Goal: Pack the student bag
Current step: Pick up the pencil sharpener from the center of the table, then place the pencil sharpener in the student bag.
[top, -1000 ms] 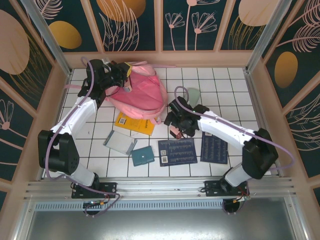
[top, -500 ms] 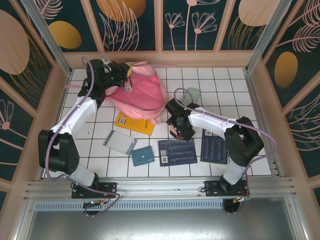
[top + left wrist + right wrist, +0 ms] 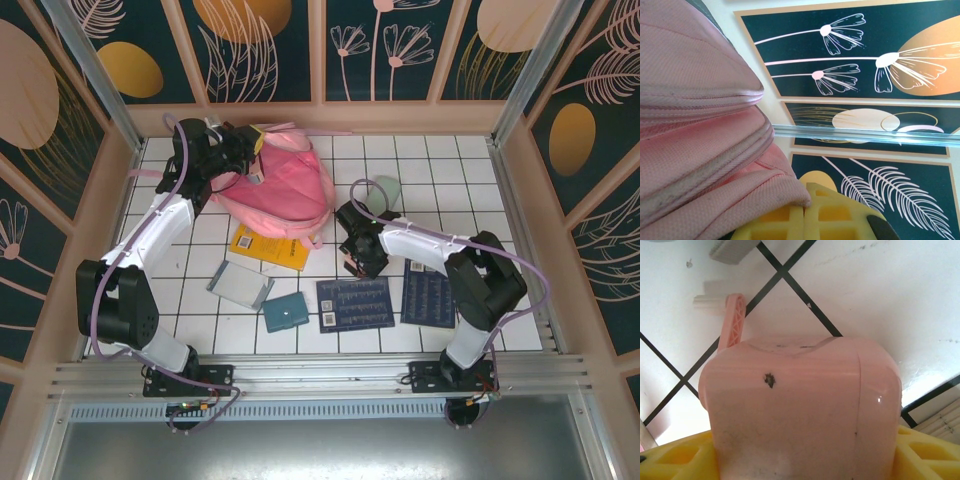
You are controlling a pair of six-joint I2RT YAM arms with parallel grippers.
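Top external: bag (image 3: 278, 190) lies at the far left of the tiled table (image 3: 450, 180), near the back wall, pink and slumped. Left gripper (image 3: 252, 158) sits at the bag's far top edge, right on the fabric. Right gripper (image 3: 355, 262) is down at the table, just right of the bag's near corner and just beyond the blue sheet (image 3: 355, 303). Its jaws are too small to read from here. Yellow book (image 3: 268, 247) has its far edge tucked under the bag's near edge. Grey pad (image 3: 240, 285) and teal card (image 3: 286, 313) lie nearer the arm bases. Second blue sheet (image 3: 428, 297) lies just right of the first. Pale green disc (image 3: 385, 190) lies beyond the right arm, apart from the bag.

Left wrist: pink folds of the bag fill the left side, up close. Left gripper (image 3: 805, 220) is closed, its yellow fingers (image 3: 840, 215) together at the bottom with a fold of bag fabric pinched at their tip. Patterned wall panels (image 3: 865, 55) stand behind.

Right wrist: right gripper (image 3: 805, 460) is closing around a pink box (image 3: 800, 400), with a yellow finger (image 3: 925, 455) on each side. The box is smooth plastic with a dark speck on it. It stands on white tile with black grout lines. A pink lattice arm (image 3: 734, 320) sticks up at its far left corner.
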